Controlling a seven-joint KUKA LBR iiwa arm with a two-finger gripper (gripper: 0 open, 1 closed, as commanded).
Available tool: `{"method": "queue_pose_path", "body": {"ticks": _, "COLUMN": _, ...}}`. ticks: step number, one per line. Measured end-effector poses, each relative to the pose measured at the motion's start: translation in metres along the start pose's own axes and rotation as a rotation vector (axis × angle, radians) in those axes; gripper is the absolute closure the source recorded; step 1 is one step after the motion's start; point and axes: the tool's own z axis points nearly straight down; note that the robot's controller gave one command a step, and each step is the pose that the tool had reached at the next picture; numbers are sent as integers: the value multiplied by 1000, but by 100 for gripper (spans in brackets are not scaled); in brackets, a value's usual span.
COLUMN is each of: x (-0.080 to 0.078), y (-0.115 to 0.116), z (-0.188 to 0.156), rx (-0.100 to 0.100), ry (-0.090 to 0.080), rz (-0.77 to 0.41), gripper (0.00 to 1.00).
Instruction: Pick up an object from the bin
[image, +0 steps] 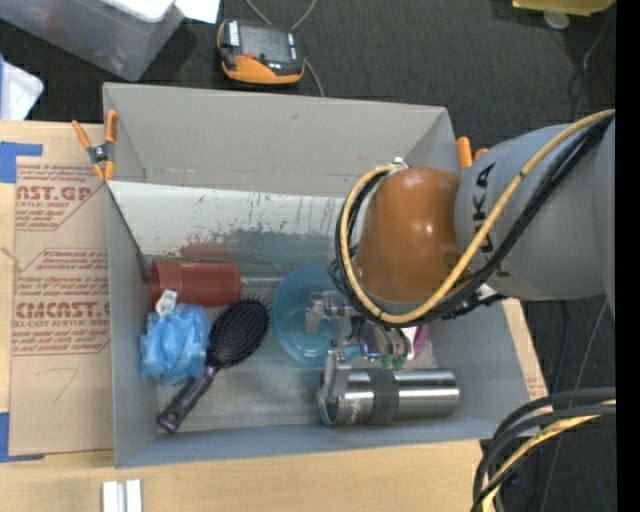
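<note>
In bin (280, 140), lower right: we find gripper (338, 348) over steel flask (400, 396), beside blue bowl (300, 305).
Grip: we cannot tell.

The bin (280, 140) holds six loose things, one of each kind. One red cylinder (195, 282) lies at the left end of the back wall. One blue mesh bath sponge (173, 343) sits against the left wall. One black hairbrush (228, 345) with a purple handle lies just beside it. One translucent blue bowl (298, 310) sits mid-bin. One steel flask (400, 396) lies along the front wall. One pink-and-green item (418, 345) lies toward the right wall, partly hidden, so its kind cannot be told.
</note>
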Motion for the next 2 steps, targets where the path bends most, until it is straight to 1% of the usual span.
{"method": "queue_pose_path", "body": {"ticks": 1, "x": -2, "y": 0, "z": -4, "rx": -1, "ry": -8, "rz": 1, "gripper": 0}}
{"method": "queue_pose_path", "body": {"ticks": 2, "x": -28, "y": 84, "z": 91, "rx": 2, "ry": -13, "rz": -164, "gripper": 0}}
